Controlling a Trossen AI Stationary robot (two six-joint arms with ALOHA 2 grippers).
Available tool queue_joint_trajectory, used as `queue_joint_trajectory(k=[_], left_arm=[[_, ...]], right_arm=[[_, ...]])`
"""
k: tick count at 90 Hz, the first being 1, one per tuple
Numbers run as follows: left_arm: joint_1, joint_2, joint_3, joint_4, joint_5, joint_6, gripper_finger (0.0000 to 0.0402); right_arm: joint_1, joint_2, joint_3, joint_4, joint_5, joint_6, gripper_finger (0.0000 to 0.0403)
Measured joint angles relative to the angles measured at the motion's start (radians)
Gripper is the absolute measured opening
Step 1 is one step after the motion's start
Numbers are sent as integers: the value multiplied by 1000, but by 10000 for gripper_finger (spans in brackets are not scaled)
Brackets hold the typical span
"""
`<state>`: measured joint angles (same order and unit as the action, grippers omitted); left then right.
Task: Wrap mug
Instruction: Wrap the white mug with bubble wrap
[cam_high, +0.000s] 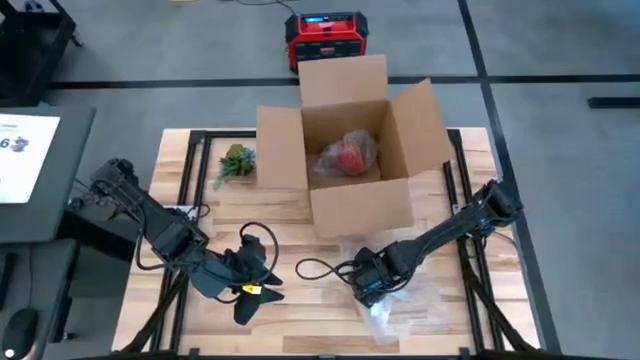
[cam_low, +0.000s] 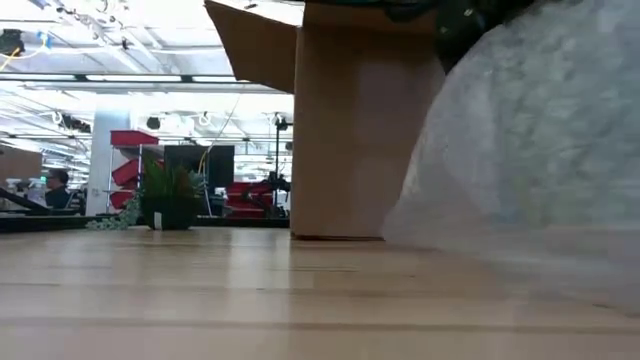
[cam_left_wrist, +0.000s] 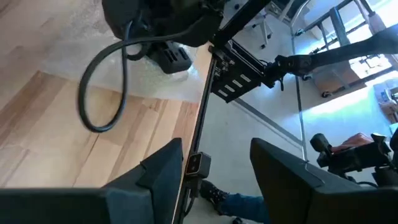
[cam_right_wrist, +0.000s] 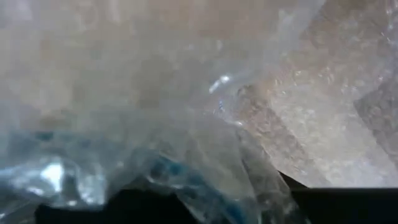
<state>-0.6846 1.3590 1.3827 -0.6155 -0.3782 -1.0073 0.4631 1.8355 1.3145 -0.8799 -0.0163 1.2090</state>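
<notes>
- Right pincer (cam_high: 368, 291) is low on the bubble wrap (cam_high: 395, 300) near the bench (cam_high: 300, 330) front edge; I cannot tell whether it is pinching the film.
- Left pincer (cam_high: 243, 300) is spread and empty at the front edge.
- A red item, apparently a wrapped mug (cam_high: 347, 154), sits in the cardboard box (cam_high: 350, 140).
- Risk: the film may bunch or tear if dragged, or slide off the front edge.
</notes>
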Motion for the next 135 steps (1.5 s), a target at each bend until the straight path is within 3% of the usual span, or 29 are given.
queue_joint_trajectory(k=[18, 33, 51, 67, 82, 97, 109, 135], left_arm=[[-4, 0, -2, -96, -17, -9, 171], [-26, 3, -101, -142, -92, -87, 171], [-35, 3, -321, 62, -103, -179, 171], [-34, 3, -496, 274, -173, -249, 171], [-33, 3, -537, 286, -191, -286, 171], [-34, 3, -529, 295, -175, -276, 171], [-43, 3, -528, 303, -174, -282, 171], [-53, 3, -528, 317, -158, -277, 171]], right_arm=[[-14, -1, 1, 110, 0, 5, 27], [-14, -1, 12, 131, 0, 10, 17], [-14, -1, 55, 145, 23, 51, 22], [-33, 30, 58, 245, 23, 50, 17], [-62, 95, 57, 187, 39, 74, 24], [-75, 131, 73, 248, 49, 67, 28], [-77, 134, 73, 265, 47, 40, 59], [-94, 127, 100, 263, 50, -6, 173]])
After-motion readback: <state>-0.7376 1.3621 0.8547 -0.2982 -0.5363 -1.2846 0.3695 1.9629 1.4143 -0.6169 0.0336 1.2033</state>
